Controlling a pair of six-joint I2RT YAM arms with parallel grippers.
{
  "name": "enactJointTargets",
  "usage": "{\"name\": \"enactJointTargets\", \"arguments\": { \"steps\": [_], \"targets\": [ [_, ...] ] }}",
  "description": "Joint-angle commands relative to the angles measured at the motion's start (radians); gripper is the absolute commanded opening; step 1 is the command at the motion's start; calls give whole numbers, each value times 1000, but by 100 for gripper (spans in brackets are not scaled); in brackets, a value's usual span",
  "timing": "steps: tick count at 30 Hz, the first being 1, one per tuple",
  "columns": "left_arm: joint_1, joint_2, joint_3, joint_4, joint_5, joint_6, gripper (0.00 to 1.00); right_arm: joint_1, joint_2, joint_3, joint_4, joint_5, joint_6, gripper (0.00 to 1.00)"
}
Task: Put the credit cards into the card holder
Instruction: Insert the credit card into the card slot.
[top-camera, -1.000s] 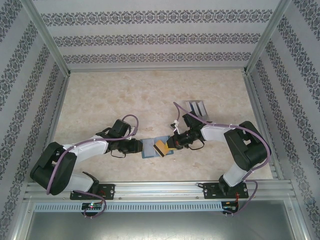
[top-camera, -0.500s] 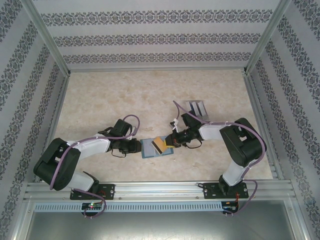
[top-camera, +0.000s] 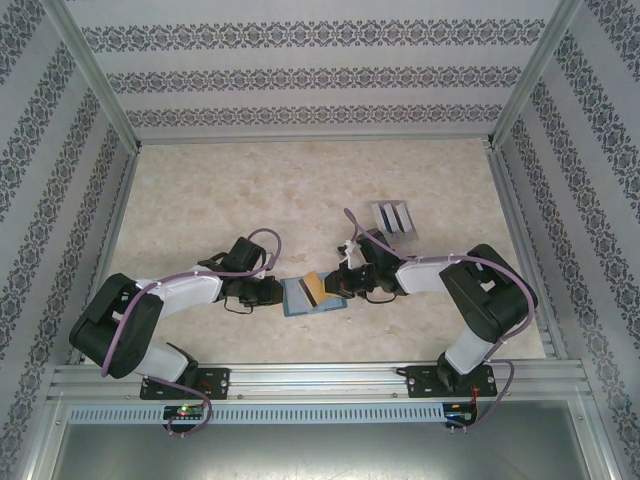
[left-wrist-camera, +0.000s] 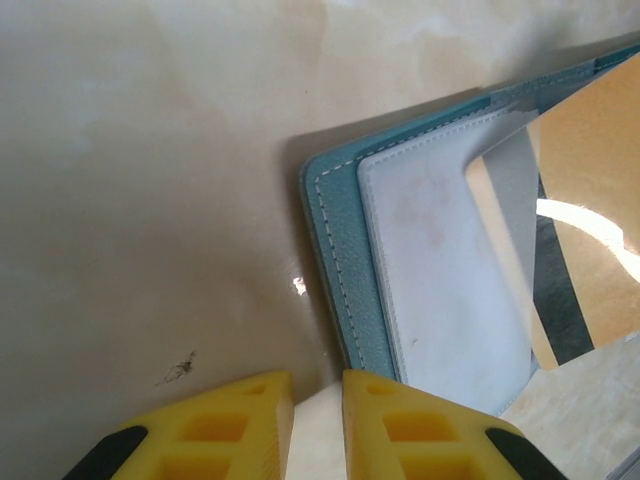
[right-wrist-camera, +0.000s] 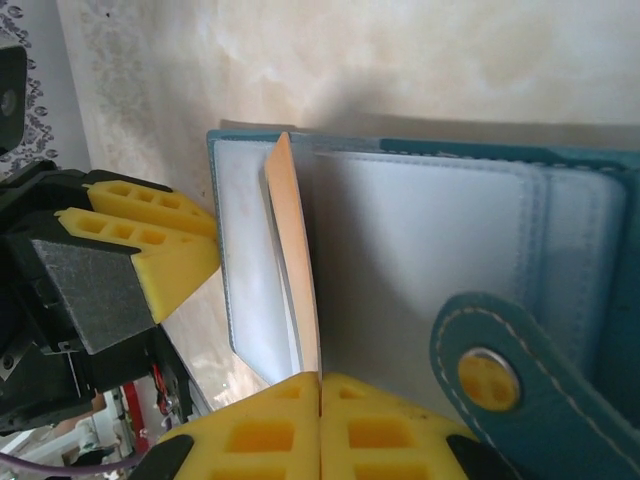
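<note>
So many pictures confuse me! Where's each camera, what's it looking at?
Top external: above, behind robot, looking down; left arm and right arm show.
Left wrist: on left arm, facing teal leather-like bifold wallet; left gripper's yellow fingers show.
Right wrist: on right arm, facing wallet; right gripper pinches orange-gold plastic card.
All share wallet and card.

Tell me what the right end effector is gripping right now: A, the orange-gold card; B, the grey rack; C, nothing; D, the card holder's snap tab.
A: the right wrist view shows the right end effector shut on the near edge of the orange-gold card, which stands edge-on over the open card holder.
</note>
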Motion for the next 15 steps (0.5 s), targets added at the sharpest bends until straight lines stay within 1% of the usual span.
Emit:
{"name": "enactJointTargets", "arguments": {
  "steps": [1, 6, 9, 15],
  "targets": [
    [-28, 27, 3, 47, -12, -10, 20, 17, -38, -33, 35, 120, 75, 8],
    [-30, 31, 2, 48, -10, -10, 17, 59, -68, -54, 55, 212, 116, 10],
    [-31, 29, -4, 58, -6, -13, 16, 89, -61, -50, 62, 218, 127, 15],
    [-34, 26, -4, 55, -8, -11, 16, 123, -31, -41, 71, 217, 143, 15]
  ]
}}
